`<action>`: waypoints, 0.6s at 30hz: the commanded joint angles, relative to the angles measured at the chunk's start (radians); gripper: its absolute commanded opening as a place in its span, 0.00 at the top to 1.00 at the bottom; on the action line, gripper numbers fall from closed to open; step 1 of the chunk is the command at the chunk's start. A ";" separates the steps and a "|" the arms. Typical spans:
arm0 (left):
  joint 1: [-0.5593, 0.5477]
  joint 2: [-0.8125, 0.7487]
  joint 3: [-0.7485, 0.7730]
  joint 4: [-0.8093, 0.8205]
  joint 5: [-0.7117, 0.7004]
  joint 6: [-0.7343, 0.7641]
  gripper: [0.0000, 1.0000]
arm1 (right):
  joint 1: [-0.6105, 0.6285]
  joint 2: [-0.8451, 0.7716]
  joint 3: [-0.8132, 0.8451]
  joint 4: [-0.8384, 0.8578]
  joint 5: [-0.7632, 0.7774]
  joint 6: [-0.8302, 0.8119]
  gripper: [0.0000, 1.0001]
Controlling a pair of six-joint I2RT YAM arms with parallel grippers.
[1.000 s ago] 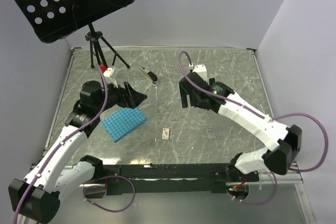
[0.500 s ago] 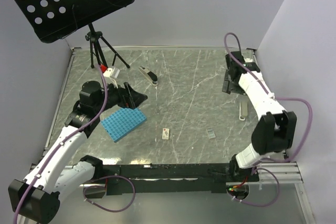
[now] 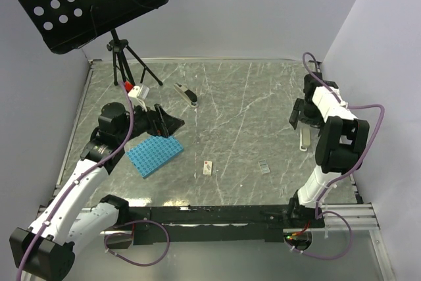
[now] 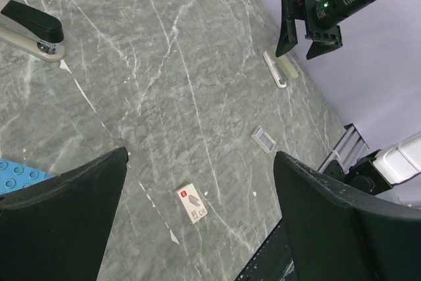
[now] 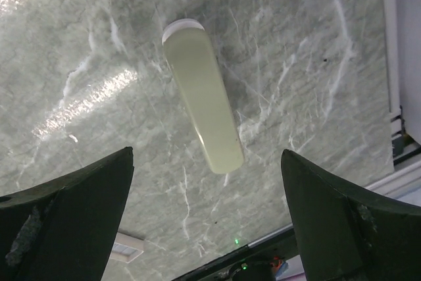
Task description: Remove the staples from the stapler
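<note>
Fingers (image 4: 59, 208) of the left gripper (image 3: 176, 127) and right gripper (image 3: 301, 123) gape wide, empty; a pale bar (image 5: 204, 106) lies under the right pair.

stapler (image 3: 186, 95): toward far edge of table (image 3: 243, 106), left of centre | bar (image 3: 303, 139): by right edge | card (image 3: 208, 167): toward near edge | staples (image 3: 265, 167): right of card

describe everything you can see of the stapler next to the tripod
The stapler is small and slim: a black, plastic-looking part lying on a pale off-white one, with a bit of shiny metal at one end. It looks closed and lies flat, angled diagonally, on the grey marbled table toward its far left, just right of the tripod legs. Only the table touches it; nothing holds it.
</note>
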 commanded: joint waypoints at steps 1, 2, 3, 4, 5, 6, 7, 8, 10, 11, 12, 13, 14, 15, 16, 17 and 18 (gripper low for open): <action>-0.005 0.002 -0.001 0.049 0.031 -0.014 0.03 | -0.033 0.035 -0.012 0.051 -0.069 -0.044 0.02; -0.005 0.004 -0.001 0.050 0.036 -0.017 0.03 | -0.038 0.046 -0.010 0.049 -0.083 -0.047 0.03; -0.005 0.007 -0.001 0.050 0.035 -0.015 0.03 | -0.041 0.051 -0.010 0.051 -0.084 -0.051 0.05; -0.005 0.007 -0.001 0.049 0.035 -0.017 0.03 | -0.042 0.052 -0.015 0.051 -0.086 -0.051 0.07; -0.005 0.005 -0.004 0.050 0.033 -0.019 0.03 | -0.042 0.055 -0.021 0.058 -0.086 -0.054 0.08; -0.005 0.007 -0.004 0.052 0.031 -0.020 0.03 | -0.042 0.058 -0.027 0.066 -0.086 -0.060 0.09; -0.005 0.007 -0.006 0.053 0.033 -0.020 0.03 | -0.042 0.063 -0.041 0.075 -0.084 -0.063 0.09; -0.005 0.005 -0.006 0.053 0.034 -0.020 0.03 | -0.044 0.076 -0.047 0.081 -0.072 -0.069 0.10; -0.005 0.010 -0.006 0.055 0.035 -0.022 0.03 | -0.048 0.089 -0.065 0.083 -0.046 -0.072 0.17; -0.005 0.010 -0.006 0.055 0.035 -0.020 0.03 | -0.049 0.090 -0.072 0.093 -0.041 -0.075 0.20; -0.005 0.013 -0.006 0.053 0.036 -0.023 0.03 | -0.049 0.089 -0.084 0.100 -0.053 -0.081 0.26; -0.005 0.014 -0.006 0.053 0.038 -0.023 0.03 | -0.049 0.087 -0.088 0.103 -0.058 -0.081 0.29; -0.005 0.016 -0.007 0.059 0.042 -0.023 0.03 | -0.049 0.084 -0.090 0.104 -0.063 -0.081 0.32; -0.005 0.016 -0.010 0.064 0.053 -0.023 0.02 | -0.050 0.083 -0.085 0.104 -0.080 -0.083 0.42; -0.006 0.016 -0.015 0.069 0.054 -0.025 0.02 | -0.047 0.080 -0.079 0.106 -0.084 -0.084 0.47; -0.006 0.017 -0.016 0.072 0.056 -0.026 0.02 | -0.044 0.069 -0.070 0.103 -0.087 -0.084 0.53; -0.008 0.019 -0.016 0.076 0.057 -0.026 0.02 | -0.038 0.061 -0.053 0.094 -0.089 -0.084 0.66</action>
